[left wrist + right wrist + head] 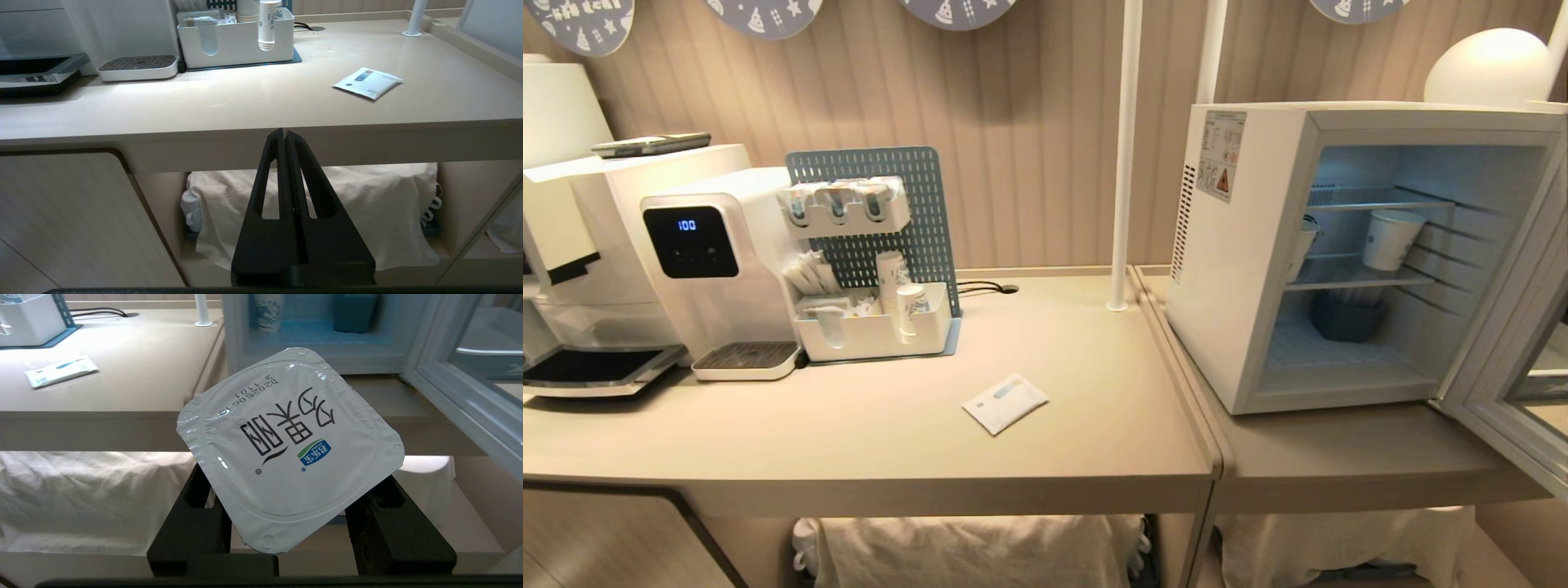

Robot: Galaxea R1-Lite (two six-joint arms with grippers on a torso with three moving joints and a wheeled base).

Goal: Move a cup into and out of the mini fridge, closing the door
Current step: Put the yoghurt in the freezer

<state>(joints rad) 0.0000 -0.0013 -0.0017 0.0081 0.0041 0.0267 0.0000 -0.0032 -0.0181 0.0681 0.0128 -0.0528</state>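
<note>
The cup (pixel 286 449), a small white pot with a square foil lid bearing dark characters and a blue logo, sits between the black fingers (pixel 196 510) of my right gripper (pixel 291 477), which is shut on it. It hangs below the counter's front edge, in front of the mini fridge (pixel 286 359). The mini fridge (pixel 1241 269) stands on the right counter with its door (pixel 1515 367) swung wide open to the right. My left gripper (pixel 284 134) is shut on nothing, low before the left counter's edge. Neither arm shows in the head view.
Inside the fridge stand a paper cup (pixel 1390 238) on the wire shelf and a dark blue container (pixel 1346 317) below. A white sachet (pixel 1005 403), a cup organiser (pixel 874 331), a water dispenser (pixel 719 261) and a white pole (pixel 1125 155) occupy the left counter (pixel 849 441). Cloth-covered goods (pixel 964 551) lie underneath.
</note>
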